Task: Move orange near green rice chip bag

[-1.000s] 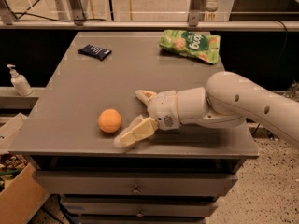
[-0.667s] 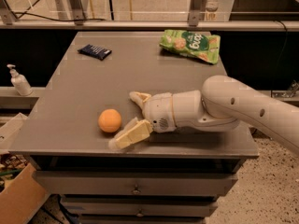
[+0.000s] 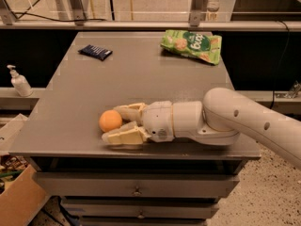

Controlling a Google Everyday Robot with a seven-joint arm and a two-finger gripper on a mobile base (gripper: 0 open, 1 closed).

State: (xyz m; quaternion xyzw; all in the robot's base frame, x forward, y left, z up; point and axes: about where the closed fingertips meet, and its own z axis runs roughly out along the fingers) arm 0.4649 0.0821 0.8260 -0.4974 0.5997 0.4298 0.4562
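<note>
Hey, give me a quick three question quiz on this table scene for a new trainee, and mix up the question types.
1. True or false: the orange lies between the open fingers of the tool, near the front edge of the table.
2. Where is the green rice chip bag? A) near the table's far right corner; B) at the front left corner; C) inside a drawer.
3. Fill in: the small packet towards the far left of the table is dark ____.

Key: 1 true; 2 A; 3 blue.
</note>
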